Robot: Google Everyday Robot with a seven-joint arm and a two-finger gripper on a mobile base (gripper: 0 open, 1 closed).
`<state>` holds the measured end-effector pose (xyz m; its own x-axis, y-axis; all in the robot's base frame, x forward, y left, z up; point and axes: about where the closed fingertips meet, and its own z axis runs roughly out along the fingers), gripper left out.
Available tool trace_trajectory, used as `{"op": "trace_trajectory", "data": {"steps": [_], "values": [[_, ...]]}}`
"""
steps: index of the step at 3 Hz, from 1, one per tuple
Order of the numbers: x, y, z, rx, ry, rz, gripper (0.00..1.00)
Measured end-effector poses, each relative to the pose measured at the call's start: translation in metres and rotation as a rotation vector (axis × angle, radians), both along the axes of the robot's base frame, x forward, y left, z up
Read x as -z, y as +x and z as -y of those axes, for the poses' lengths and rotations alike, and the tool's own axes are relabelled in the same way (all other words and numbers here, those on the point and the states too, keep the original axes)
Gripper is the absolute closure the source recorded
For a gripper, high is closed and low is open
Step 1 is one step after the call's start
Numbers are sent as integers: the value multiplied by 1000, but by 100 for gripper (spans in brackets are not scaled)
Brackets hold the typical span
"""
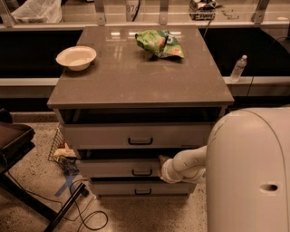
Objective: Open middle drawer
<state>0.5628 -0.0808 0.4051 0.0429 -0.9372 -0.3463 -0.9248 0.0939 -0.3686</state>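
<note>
Closest to me, the robot's pale rounded body (pixel 253 181) fills the lower right corner. One arm (pixel 192 161) reaches out of it leftward toward the cabinet (pixel 136 86). There is one arm and one gripper (pixel 163 166). That gripper is pressed in at the drawer fronts, on the right half of the middle drawer (pixel 108 168), up by its top edge. Wide or narrow? I cannot tell, because its working end points away from me into the dark gap above that front.

Count the drawers and there are three, stacked. The bottom drawer (pixel 118 187) is lowest, the middle drawer sits above it, and the top drawer (pixel 99 135) has the tallest front. Each carries one black bar handle, so three in all. The middle drawer's handle (pixel 142 172) lies just left of the gripper and a touch lower, close beside it and not gripped. Another dark gap runs above the top drawer, under the cabinet's top.

On the floor to the left sit one wire basket (pixel 59 145), one blue tape cross (pixel 68 183), loops of black cable (pixel 88 216) and a dark chair frame (pixel 16 140).

On the cabinet's top, one white bowl (pixel 76 57) sits at the left. One crumpled green bag (pixel 159 43) lies toward the back, well apart from the bowl. Beyond the right edge, one clear water bottle (pixel 238 68) stands on a ledge. Farthest back on the left is one white plastic bag (pixel 36 10).
</note>
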Motion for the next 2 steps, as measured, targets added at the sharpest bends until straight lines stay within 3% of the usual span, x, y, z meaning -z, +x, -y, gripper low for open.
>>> {"op": "trace_trajectory", "data": {"steps": [2], "values": [[-2, 0, 0, 0, 0, 0, 100]]}}
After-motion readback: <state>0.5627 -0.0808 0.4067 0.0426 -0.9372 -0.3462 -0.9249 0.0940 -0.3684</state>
